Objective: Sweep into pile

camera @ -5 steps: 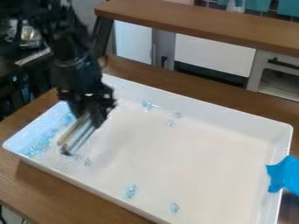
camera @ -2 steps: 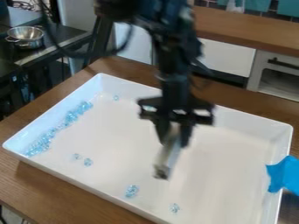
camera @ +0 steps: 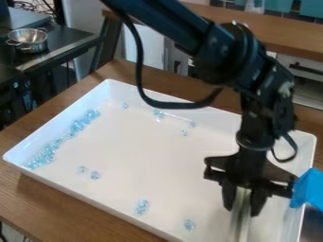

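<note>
Your blue beads (camera: 77, 126) sit mainly in a long, uneven band on the tray floor beside the left wall, as you see it. Not one tight pile. Strays elsewhere: one near the far left corner, a small group along the far wall, two between the band and the middle, a little clump toward the near wall, more beads near that same wall further right.

Your claw (camera: 243, 211) is over the near right part of the white tray (camera: 161, 233), fingers clamped on a pale flat bar (camera: 239, 227). Bar points down and runs off the bottom of the view; can't tell if it touches the tray floor. Beads by the near wall are left of it, apart from it.

Your arm (camera: 221, 49) comes in from the top edge, black cable (camera: 140, 71) looped off it over the tray.

Tray rests on your brown wooden desk (camera: 63, 198). Blue tape (camera: 309, 189) on its right rim, just beside the claw.

Behind: wooden shelf (camera: 277, 30) above white cabinet fronts (camera: 153, 47). Back left: two-handled steel pot (camera: 28, 39) on a black surface (camera: 66, 40).
</note>
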`<state>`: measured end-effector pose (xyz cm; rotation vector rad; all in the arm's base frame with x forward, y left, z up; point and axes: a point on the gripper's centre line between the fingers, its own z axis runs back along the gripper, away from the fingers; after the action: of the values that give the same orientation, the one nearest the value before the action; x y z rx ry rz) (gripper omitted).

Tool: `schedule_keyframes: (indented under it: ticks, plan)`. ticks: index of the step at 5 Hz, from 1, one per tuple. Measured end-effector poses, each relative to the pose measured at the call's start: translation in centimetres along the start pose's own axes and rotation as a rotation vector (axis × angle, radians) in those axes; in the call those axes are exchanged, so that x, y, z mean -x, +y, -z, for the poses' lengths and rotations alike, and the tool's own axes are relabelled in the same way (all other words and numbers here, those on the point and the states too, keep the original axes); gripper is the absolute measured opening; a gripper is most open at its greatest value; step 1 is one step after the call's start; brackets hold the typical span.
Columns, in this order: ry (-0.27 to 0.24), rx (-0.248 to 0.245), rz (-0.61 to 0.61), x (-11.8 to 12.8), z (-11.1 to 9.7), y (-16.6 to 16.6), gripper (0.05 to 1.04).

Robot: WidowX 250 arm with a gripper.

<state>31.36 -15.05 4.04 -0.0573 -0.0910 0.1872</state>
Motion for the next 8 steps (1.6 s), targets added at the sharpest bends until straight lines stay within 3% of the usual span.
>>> schedule_keyframes:
  ticks: [2,3,5,7,8]
  plan:
    - [-0.051,-0.023,-0.008,0.6,1.0,2.6,0.384]
    - [-0.047,-0.048,-0.005,0.3,0.8,7.1,0.384]
    - [-0.086,-0.111,0.007,-0.8,0.7,16.1,0.384]
    - [-0.145,-0.215,0.032,-1.2,0.0,25.7,0.384]
    - [-0.136,-0.256,0.043,-1.1,-0.2,28.4,0.384]
